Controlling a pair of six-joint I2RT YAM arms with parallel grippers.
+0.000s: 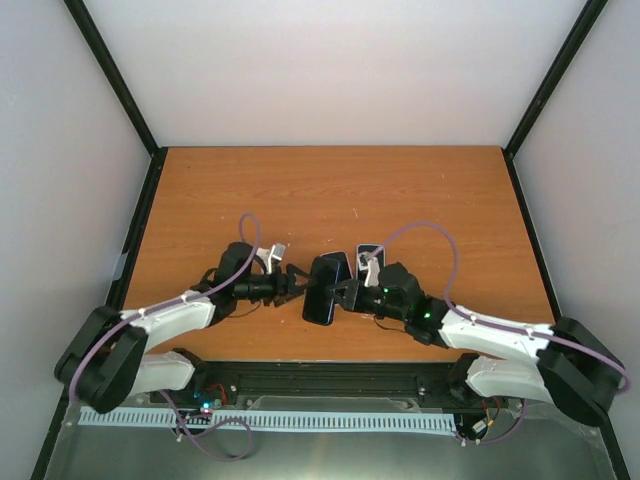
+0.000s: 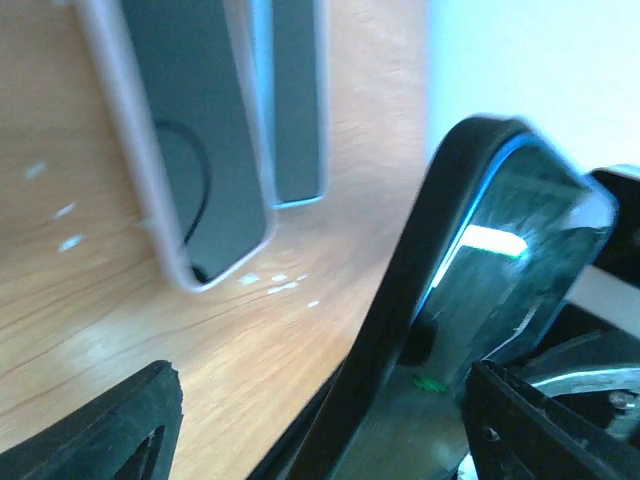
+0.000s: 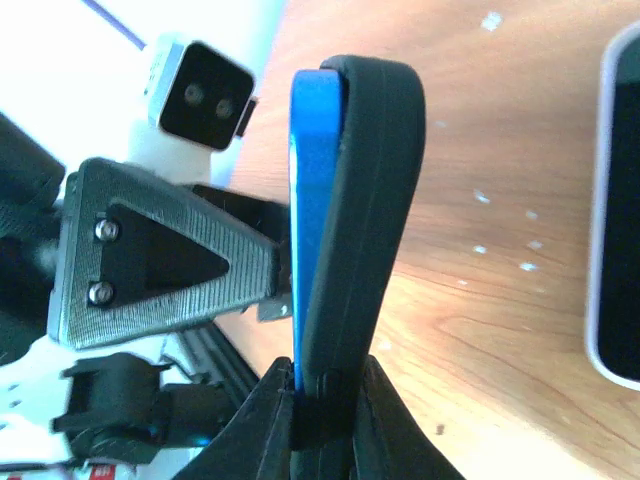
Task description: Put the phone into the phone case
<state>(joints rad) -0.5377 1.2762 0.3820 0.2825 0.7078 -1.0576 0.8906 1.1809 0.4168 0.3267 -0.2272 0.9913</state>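
1. Held item. The phone case (image 1: 326,290), black, is held roughly flat above the near middle of the table (image 1: 330,190), between the two arms. The phone (image 3: 312,200), blue, lies against one face of the case. In the right wrist view its upper corner stands just outside the case rim. How far the rest is seated cannot be told.

2. Right gripper (image 1: 352,292). The jaws are narrow and pinch the lower end of the case and phone together. The contact point is cut off at the bottom of the right wrist view.

3. Left gripper (image 1: 298,284). The jaws are wide. In the left wrist view the two fingers (image 2: 110,435) sit at the bottom corners, with the case edge passing between them and no contact visible. In the right wrist view, one left finger tip reaches the phone's face, but the seam is shadowed.

4. Other items. A pale-rimmed slab (image 2: 190,150) lies flat on the table, with a blue-edged slab (image 2: 295,100) just beside it. Both are cut off by the frame. Whether each is a phone or a case cannot be told. In the top view part of this area is hidden by the held case and the right gripper.
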